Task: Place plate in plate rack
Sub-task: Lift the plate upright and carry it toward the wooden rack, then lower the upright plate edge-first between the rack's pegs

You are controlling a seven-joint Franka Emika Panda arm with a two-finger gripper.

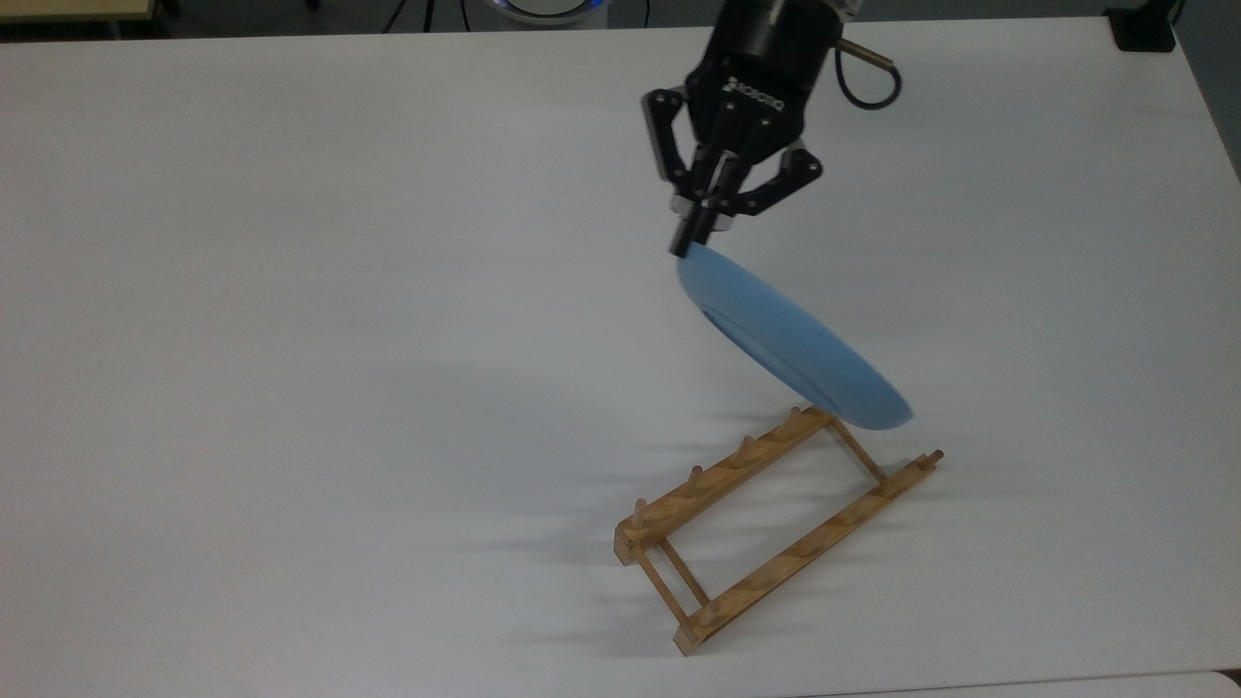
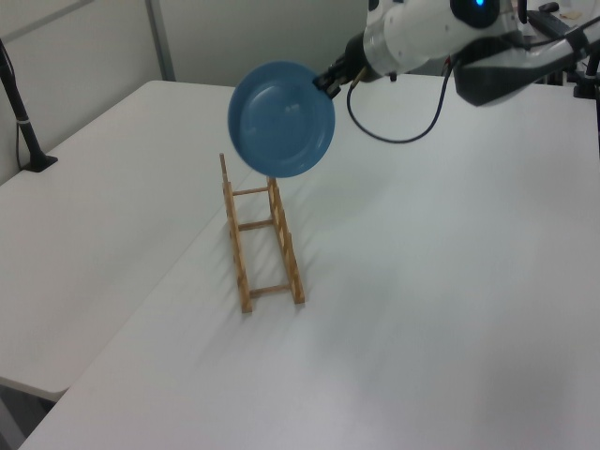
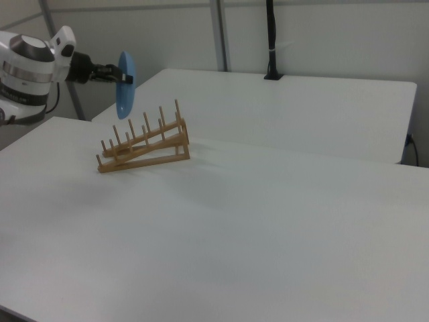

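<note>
One plate (image 1: 790, 344), light blue, pinched at its rim by the gripper (image 1: 690, 237), fingers clamped tight on the edge. Held in the air, turned nearly on edge, over the far end of the plate rack (image 1: 766, 519) in the left view, apart from the pegs. In the right view, upright above the rack's low end. Rack resting on the white table (image 1: 291, 388).

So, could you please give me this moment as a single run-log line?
phase: carrying | gripper: shut on plate rim | plate: on edge, airborne above plate rack end | rack: empty, on table
</note>
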